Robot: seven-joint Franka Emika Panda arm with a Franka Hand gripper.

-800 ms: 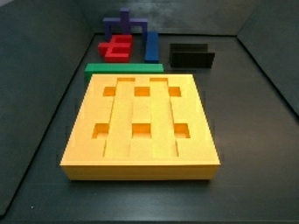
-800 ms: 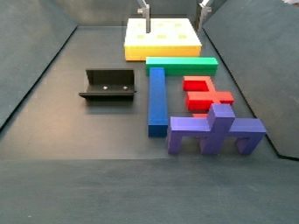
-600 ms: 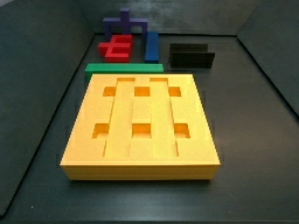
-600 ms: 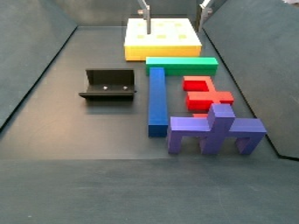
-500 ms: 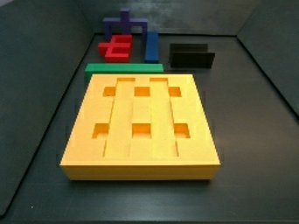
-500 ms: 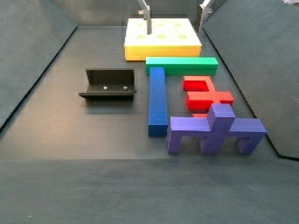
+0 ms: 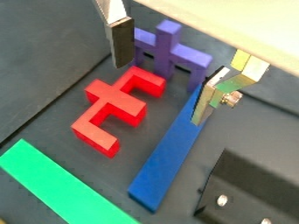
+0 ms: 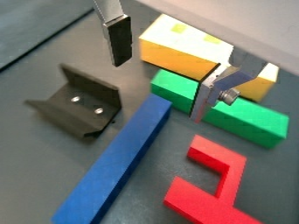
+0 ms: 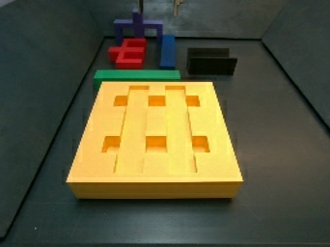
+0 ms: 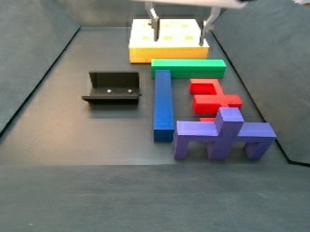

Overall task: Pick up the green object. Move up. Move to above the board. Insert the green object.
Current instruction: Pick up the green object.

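Wrist view: tool spread wide, nothing between the fingers, hanging over the red block and blue bar; green object flat on the floor at the frame corner.

Wrist view: tool empty; green object lies against the board, fixture nearby.

Side view: green object runs crosswise along the board's far edge.

Side view: tool above the board; green object beside it.

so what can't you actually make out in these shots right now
- The gripper: open and empty in both wrist views, and well above the floor; the side views cut the arm off at their top edge.
- The green object: both wrist views show only part of it; a finger crosses it.
- The board: its square holes are clear to see and empty.
- The fixture: small and dark, but its details can be seen.
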